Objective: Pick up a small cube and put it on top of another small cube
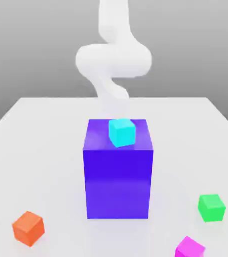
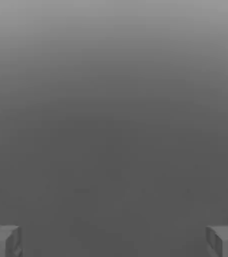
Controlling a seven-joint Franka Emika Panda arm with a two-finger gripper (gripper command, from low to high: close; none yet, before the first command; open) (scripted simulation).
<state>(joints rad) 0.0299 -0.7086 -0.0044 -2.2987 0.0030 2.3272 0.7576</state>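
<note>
The pink cube sits at the near edge of the table, toward the exterior view's right, partly cut off by the frame; the green cube lies just beyond it, slightly farther right, the two close but apart. A big blue block stands mid-table with a cyan cube on top, and an orange cube rests near-left. The arm rises at the far side behind the block. In the hand view the gripper has its fingers spread wide with nothing between them. The pink cube looks rigid, light and glossy, so probably a little slippery; flat opposite side faces should give the best hold, taken squarely at mid-height so it does not twist. Being small, it likely tips or slides if nudged off-centre, and the green top offers little margin for placing.
</note>
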